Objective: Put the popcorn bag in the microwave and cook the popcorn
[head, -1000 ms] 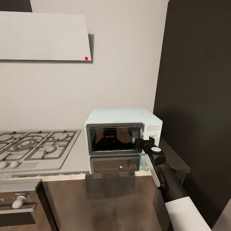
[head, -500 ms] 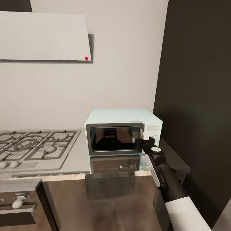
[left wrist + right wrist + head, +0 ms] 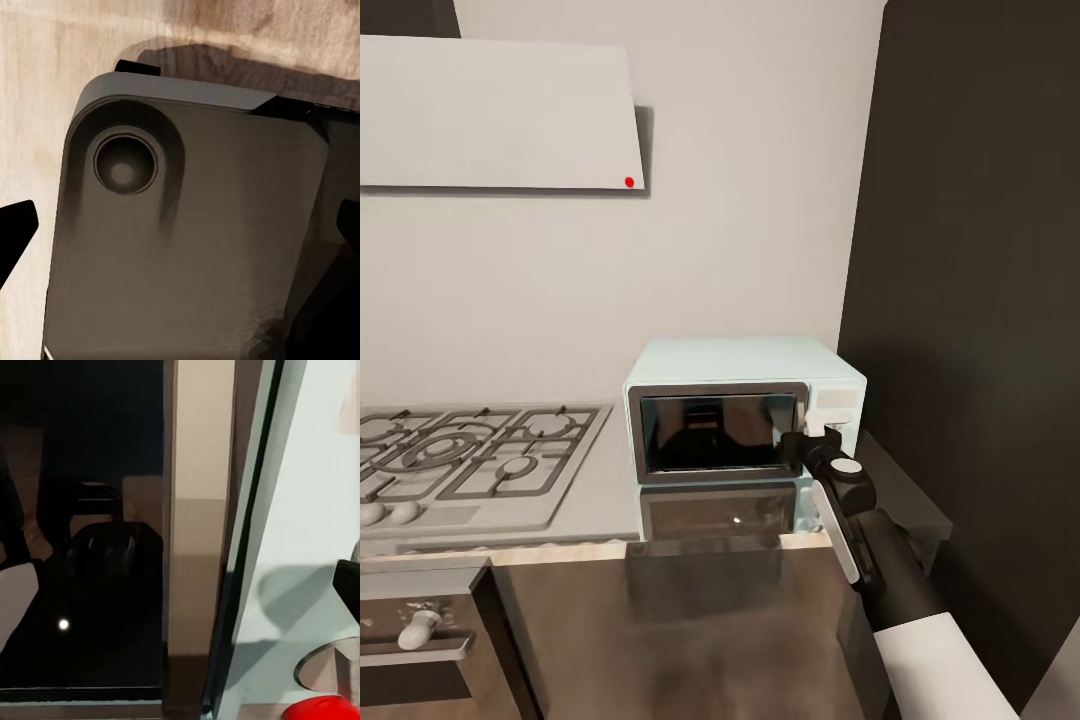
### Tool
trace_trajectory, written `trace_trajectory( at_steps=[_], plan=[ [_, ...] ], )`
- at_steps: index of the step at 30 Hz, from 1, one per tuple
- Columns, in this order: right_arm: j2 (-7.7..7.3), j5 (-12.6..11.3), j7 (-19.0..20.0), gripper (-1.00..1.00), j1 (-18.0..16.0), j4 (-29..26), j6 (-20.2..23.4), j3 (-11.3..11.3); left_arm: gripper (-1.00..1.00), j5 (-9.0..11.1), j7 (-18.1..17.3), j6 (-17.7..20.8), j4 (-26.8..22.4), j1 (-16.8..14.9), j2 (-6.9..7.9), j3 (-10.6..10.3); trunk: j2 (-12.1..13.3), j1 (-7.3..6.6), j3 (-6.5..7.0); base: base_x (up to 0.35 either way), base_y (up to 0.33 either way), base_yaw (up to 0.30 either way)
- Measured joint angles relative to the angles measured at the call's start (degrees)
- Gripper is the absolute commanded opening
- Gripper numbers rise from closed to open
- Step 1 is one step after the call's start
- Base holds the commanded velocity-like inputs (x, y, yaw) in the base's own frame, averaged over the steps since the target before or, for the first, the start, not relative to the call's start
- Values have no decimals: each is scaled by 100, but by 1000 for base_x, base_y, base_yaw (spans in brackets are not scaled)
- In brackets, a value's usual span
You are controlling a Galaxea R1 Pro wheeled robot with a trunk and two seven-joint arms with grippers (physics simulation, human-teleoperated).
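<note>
1. Right gripper [image 3: 812, 432] sits at the microwave's white panel; whether its jaws are parted or closed, I cannot tell.
2. Microwave [image 3: 735, 365], door closed, on the countertop [image 3: 605, 490] beside the gas hob [image 3: 470, 455].
3. White hood [image 3: 500, 115] above.

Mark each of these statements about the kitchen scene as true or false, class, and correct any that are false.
1. The microwave door is shut. True.
2. The right hand is up against the hob. False: it is at the microwave's white side panel, right of the dark glass door.
3. The gas hob lies to the left of the microwave on the countertop. True.
4. The hood on the wall carries a green dot. False: the dot is red.
5. The microwave is dark brown. False: it is pale mint-blue.
</note>
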Motion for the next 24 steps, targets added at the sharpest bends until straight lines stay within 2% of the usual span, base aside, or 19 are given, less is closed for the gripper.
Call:
trace_trajectory(
  at_steps=[13, 21, 22, 24],
  plan=[
    [3, 29, 0, -100, 0, -2, 7, 9, 100, 0, 0, 0, 1, 0, 0, -1, 1, 0, 1, 0, 0, 0],
    [7, -39, -63, -100, 2, -5, 9, 14, 100, 0, 0, 0, 0, -1, 0, 0, 1, 0, 0, -8, 0, 0],
    [5, 46, -72, -100, 1, -12, 14, 9, 100, 0, 0, -1, 2, -1, 0, -1, 2, 2, 1, -111, 0, 0],
    [4, 50, -72, -100, 1, -13, 15, 8, 100, 0, 0, -1, 1, -1, -2, -1, 2, 2, 1, -100, 0, 0]
  ],
)
